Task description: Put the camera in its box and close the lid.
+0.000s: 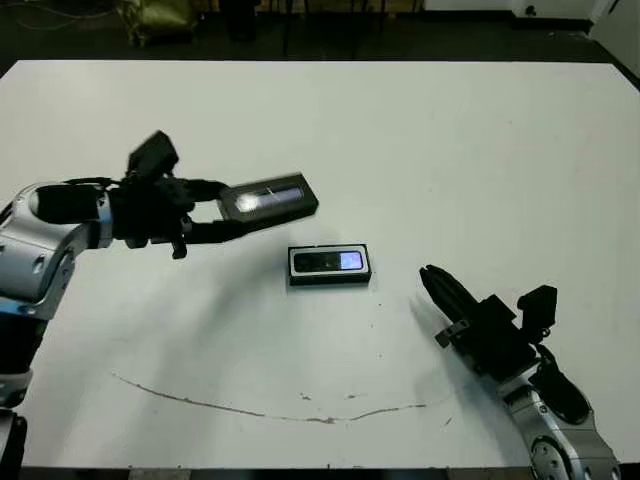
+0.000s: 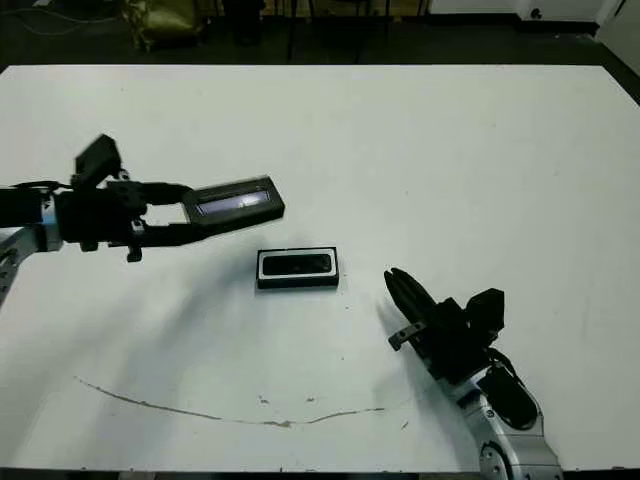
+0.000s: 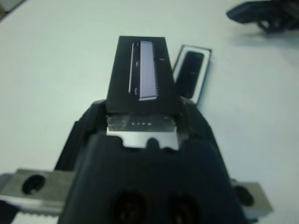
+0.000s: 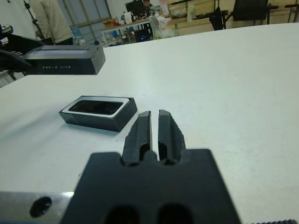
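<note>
The box (image 1: 330,279), a shallow black tray with a white lining, lies in the middle of the table with the camera (image 1: 330,262) lying inside it. Up and to its left, above the table, my left gripper (image 1: 232,210) is shut on one end of the lid (image 1: 270,197), held flat with its glossy stripe facing up. In the left wrist view the lid (image 3: 142,77) juts out from the fingers, and the box (image 3: 207,63) sits just beyond it. Right of the box, my right gripper (image 1: 432,278) rests low on the table, shut and holding nothing, pointing toward the box (image 4: 98,120).
A thin brownish line (image 1: 260,410) runs across the table near its front edge. Beyond the table, the right wrist view shows a person (image 4: 51,21) standing, with desks and chairs behind.
</note>
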`<state>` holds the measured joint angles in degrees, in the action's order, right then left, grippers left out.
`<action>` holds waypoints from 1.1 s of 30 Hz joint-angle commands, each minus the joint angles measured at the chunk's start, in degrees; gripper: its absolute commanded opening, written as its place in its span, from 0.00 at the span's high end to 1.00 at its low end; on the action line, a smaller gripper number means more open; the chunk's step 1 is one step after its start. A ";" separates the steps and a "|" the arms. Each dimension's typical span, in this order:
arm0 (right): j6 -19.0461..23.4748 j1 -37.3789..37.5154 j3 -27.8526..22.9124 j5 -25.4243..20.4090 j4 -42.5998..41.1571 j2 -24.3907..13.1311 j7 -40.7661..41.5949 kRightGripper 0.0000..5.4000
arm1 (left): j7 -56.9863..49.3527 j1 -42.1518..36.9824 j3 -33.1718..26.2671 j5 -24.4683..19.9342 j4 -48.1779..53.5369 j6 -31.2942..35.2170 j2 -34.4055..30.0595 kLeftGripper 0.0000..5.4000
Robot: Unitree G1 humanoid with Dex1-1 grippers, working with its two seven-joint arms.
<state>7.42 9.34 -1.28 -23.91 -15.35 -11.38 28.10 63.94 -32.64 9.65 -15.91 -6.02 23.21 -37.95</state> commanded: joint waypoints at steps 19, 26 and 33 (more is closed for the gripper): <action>2.45 -0.69 -2.40 -1.41 0.43 -1.44 0.15 1.00 | 9.46 0.09 3.06 -0.17 -8.93 -5.01 7.50 0.58; 2.56 -0.44 -2.01 -1.22 0.72 -1.18 -0.04 1.00 | 10.46 -0.82 2.10 -1.48 -11.40 -5.21 9.06 0.58; 3.19 0.04 -1.87 -1.02 0.30 -1.51 -0.24 1.00 | 10.55 -1.66 2.71 -0.80 -13.35 -5.76 10.11 0.58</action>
<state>9.40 8.44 -3.18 -25.52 -15.56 -12.28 28.28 74.21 -34.01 12.03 -17.53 -18.45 17.90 -27.99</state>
